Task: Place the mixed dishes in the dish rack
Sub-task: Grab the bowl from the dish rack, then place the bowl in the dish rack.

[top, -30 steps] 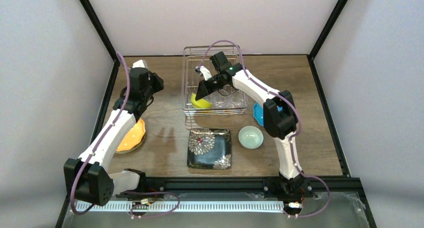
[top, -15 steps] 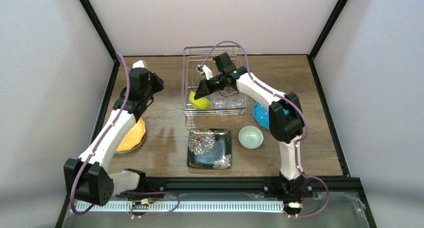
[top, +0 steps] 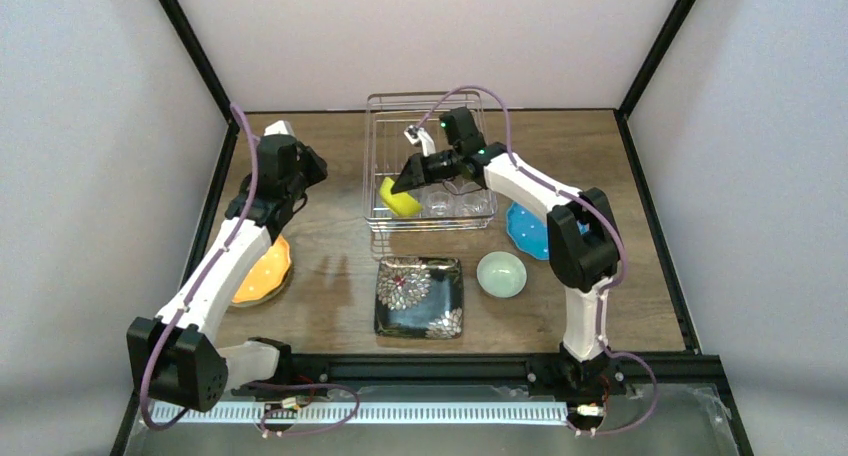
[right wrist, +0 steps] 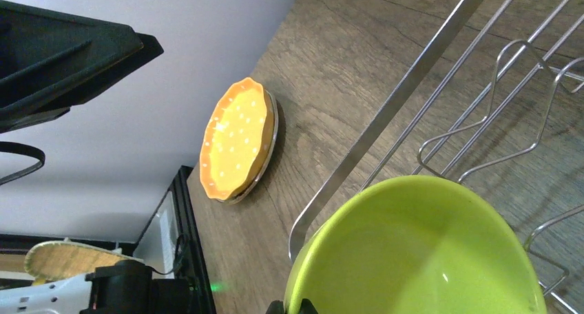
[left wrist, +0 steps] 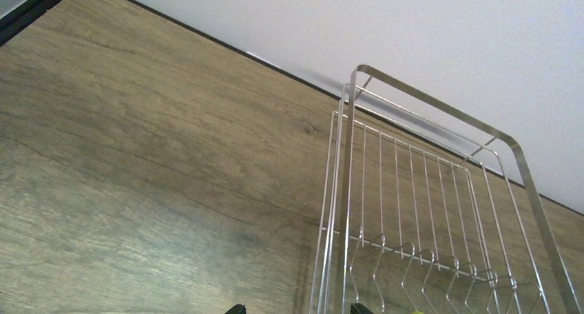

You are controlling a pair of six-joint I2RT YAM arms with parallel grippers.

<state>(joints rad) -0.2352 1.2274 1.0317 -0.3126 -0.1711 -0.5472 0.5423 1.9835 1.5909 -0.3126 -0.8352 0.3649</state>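
The wire dish rack [top: 478, 106] stands at the back centre. My right gripper [top: 407, 183] is shut on the rim of the small yellow-green bowl [top: 399, 200], which it holds tilted in the rack's front left corner. In the right wrist view the bowl [right wrist: 427, 252] fills the lower right, and my right gripper [right wrist: 290, 306] pinches its rim. Clear glass cups [top: 455, 204] sit in the rack's front. My left gripper [top: 316, 166] hangs open over bare table left of the rack, with nothing between its fingertips [left wrist: 235, 308].
An orange dotted plate [top: 262, 271] lies under my left arm and also shows in the right wrist view [right wrist: 237, 138]. In front of the rack lie a black floral plate [top: 419, 296] and a mint bowl [top: 501, 274]. A blue plate [top: 527, 228] sits under my right arm.
My right arm has swung its elbow to the right and drawn its wrist back the same way, tipping the yellow-green bowl steeper. The left arm has not moved.
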